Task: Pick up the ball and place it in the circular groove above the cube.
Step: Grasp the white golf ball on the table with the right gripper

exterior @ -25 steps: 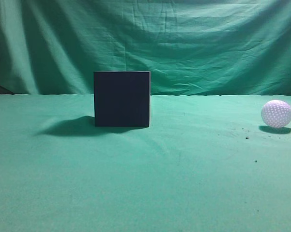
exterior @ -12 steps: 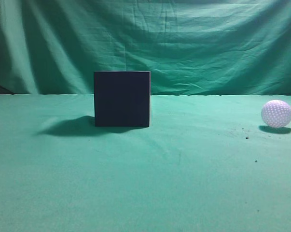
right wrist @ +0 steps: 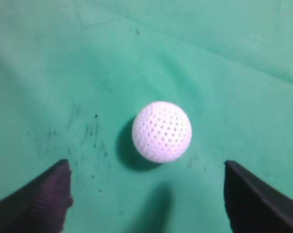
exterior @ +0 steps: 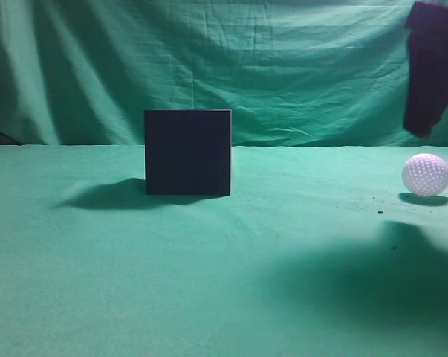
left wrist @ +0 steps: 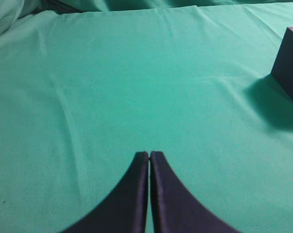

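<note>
Nearest the exterior camera, a broad dark shadow (exterior: 372, 279) is lying across the green worktop (exterior: 209, 297) toward four o'clock. Just beyond it, at three o'clock, the ball (exterior: 426, 175) is sitting on the cloth, white and dimpled, with a few dark specks (exterior: 379, 212) scattered beside it. Above the ball, at about two o'clock, the right pincer (exterior: 429, 74) is hanging in the air as a dark shape, clear of the ball. In its own wrist view the right pincer (right wrist: 146, 194) is showing its fingers (right wrist: 37, 204) spread wide, with the ball (right wrist: 162, 131) lying on the cloth between and ahead of them, touching neither. Farther back, slightly toward eleven o'clock of centre, the cube (exterior: 188, 152) is standing upright on the worktop, well apart from the ball. The left pincer (left wrist: 149, 160) is holding its tips pressed together over bare cloth, the cube (left wrist: 288, 63) showing at two o'clock. A wrinkled green backdrop (exterior: 246, 59) is hanging behind.
</note>
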You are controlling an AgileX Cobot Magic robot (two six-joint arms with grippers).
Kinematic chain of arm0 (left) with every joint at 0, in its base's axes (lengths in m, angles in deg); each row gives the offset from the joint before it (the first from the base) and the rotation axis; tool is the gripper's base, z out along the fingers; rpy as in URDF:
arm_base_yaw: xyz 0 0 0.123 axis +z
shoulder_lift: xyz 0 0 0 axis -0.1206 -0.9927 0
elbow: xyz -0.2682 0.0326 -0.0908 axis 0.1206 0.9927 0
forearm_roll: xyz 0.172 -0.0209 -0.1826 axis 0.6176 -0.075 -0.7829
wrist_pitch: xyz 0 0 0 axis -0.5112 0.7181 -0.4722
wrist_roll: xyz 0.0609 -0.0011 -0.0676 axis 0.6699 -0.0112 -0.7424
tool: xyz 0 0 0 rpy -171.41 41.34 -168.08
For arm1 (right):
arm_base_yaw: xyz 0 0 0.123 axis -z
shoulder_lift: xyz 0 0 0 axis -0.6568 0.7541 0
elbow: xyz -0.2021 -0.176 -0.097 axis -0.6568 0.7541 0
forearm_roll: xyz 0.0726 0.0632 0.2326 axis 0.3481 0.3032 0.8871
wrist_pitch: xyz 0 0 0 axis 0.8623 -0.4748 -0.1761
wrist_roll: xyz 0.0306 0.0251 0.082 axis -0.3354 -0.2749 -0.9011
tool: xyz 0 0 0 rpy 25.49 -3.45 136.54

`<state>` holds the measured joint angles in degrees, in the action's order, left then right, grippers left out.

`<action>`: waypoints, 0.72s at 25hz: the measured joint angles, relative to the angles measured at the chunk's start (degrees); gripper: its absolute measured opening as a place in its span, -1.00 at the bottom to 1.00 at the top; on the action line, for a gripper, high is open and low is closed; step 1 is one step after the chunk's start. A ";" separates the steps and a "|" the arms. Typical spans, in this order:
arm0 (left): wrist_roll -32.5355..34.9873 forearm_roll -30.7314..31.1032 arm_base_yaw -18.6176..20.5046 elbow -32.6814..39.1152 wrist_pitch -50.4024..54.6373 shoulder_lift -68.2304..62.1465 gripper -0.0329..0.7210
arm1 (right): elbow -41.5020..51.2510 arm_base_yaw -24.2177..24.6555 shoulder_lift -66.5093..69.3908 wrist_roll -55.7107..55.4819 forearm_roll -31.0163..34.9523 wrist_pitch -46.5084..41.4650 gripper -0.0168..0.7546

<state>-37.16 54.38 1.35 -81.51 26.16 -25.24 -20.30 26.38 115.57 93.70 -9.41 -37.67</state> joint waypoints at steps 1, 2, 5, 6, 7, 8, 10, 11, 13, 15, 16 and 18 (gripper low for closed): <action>0.00 0.00 0.00 0.00 0.00 0.00 -0.91 | -0.69 0.00 1.47 -0.15 0.00 0.84 0.48; 0.00 0.00 0.00 0.00 0.00 0.00 -0.91 | -1.41 0.00 2.64 -0.28 0.00 1.51 0.48; 0.00 0.00 0.00 0.00 0.00 0.00 -0.91 | -3.36 0.00 6.24 -0.41 0.00 2.62 0.48; 0.00 0.00 0.00 0.00 0.00 0.00 -0.91 | -3.89 0.00 7.38 -0.41 0.00 2.72 0.48; 0.00 0.00 0.00 0.00 0.00 0.00 -0.91 | -4.21 0.00 8.42 -0.41 0.00 3.05 0.48; 0.00 0.00 0.00 0.00 0.00 0.00 -0.91 | -4.43 0.00 9.23 -0.41 0.00 3.30 0.38; 0.00 0.00 0.00 0.00 0.00 0.00 -0.91 | -4.66 0.00 10.82 -0.41 0.00 3.82 0.37; 0.00 0.00 0.00 0.00 0.00 0.00 -0.91 | -4.65 0.00 11.36 -0.41 0.00 4.11 0.37; 0.00 0.00 0.00 0.00 0.00 0.00 -0.91 | -4.77 0.00 12.03 -0.45 0.00 4.68 0.37; 0.00 0.00 0.00 0.00 0.00 0.00 -0.91 | -4.90 0.00 12.56 -0.54 0.00 5.07 0.37; 0.00 0.00 0.00 0.00 0.00 0.00 -0.91 | -4.99 0.00 12.69 -0.79 0.00 5.20 0.23; 0.00 0.00 0.00 0.00 0.00 0.00 -0.91 | -4.99 0.00 12.77 -1.76 0.00 5.20 -0.07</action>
<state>-37.16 54.38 1.35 -81.51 26.16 -25.24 -25.28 26.38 128.35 91.94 -9.41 -32.48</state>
